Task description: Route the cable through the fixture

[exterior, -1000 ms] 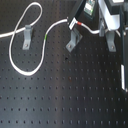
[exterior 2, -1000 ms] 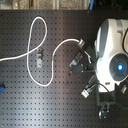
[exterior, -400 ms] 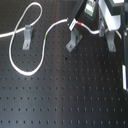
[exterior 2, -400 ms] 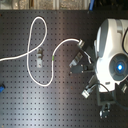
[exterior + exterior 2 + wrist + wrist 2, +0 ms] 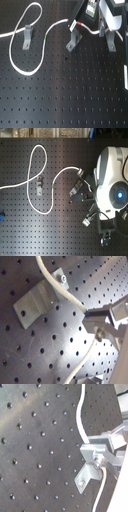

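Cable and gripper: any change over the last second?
No visible change. In both exterior views the cable keeps the same loop by the left fixture, its red band at the middle fixture, and the gripper stays on the cable there. Jaws look closed on it in the first wrist view.

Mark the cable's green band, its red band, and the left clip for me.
green band [image 5: 46, 36], first exterior view: on the cable's descending stretch.
red band [image 5: 73, 22], first exterior view: on the cable near the hand.
left clip [image 5: 27, 35], first exterior view: on its upright face.
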